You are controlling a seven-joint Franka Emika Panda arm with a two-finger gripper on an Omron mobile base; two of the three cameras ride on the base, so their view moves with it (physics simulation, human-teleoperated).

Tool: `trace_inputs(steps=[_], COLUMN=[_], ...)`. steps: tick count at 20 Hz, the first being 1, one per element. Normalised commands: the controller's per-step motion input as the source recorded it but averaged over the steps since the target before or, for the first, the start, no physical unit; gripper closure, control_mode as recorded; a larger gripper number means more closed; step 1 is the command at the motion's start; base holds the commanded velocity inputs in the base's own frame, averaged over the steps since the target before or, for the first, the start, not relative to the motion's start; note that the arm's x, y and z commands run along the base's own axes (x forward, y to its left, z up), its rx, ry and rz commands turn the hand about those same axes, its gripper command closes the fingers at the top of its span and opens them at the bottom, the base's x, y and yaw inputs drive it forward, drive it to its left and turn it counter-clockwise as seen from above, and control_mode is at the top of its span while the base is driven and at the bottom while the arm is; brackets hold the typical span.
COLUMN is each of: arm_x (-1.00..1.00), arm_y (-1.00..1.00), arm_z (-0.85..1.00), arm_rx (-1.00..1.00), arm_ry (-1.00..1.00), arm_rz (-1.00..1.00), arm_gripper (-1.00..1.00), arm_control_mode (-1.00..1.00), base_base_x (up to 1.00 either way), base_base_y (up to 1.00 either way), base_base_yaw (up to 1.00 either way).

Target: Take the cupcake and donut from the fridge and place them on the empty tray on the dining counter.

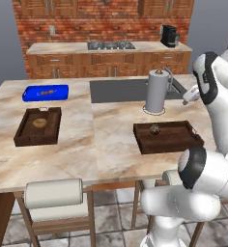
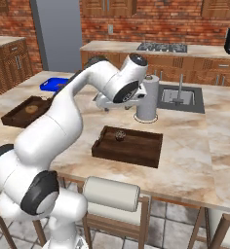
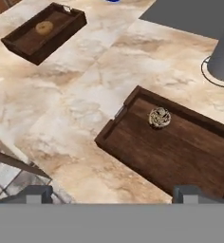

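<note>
The dark brown tray [image 1: 170, 144] [image 2: 127, 154] [image 3: 190, 159] lies on the beige marbled dining counter [image 1: 111, 149]. The small dark cupcake [image 1: 154, 129] [image 2: 120, 135] [image 3: 159, 117] sits upright in the tray near its far rim. My gripper [image 3: 113, 194] hangs open above the tray's near side, well clear of the cupcake, with nothing between its fingertips [image 3: 190, 192]. Its hand [image 1: 190, 95] shows beside the paper towel roll. The donut lies in the brown tray on the left. A plain grey gap shows far back on the left.
A paper towel holder [image 1: 157, 91] stands just behind the tray, by the inset sink [image 1: 121, 89]. Left on the counter lie a brown tray with the donut and a blue tray [image 1: 45, 92]. Cushioned stools [image 1: 53, 193] line the near edge.
</note>
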Motion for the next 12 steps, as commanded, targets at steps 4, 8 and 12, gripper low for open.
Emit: trace_inputs(steps=[4,8,12], arm_x=[-0.93,-0.97,-0.86], arm_y=[0.75,0.63,0.44], arm_z=[0.98,0.56,0.34], arm_rx=[-0.28,-0.25,-0.15], arm_ry=[-0.08,-0.34,-0.35], arm_rz=[-0.18,-0.34,-0.34], arm_gripper=[-1.0,-1.0,-1.0], arm_control_mode=[-1.0,-1.0,-1.0], base_base_x=[0.0,0.0,0.0], base_base_y=[0.0,0.0,0.0], base_base_yaw=[0.0,0.0,0.0])
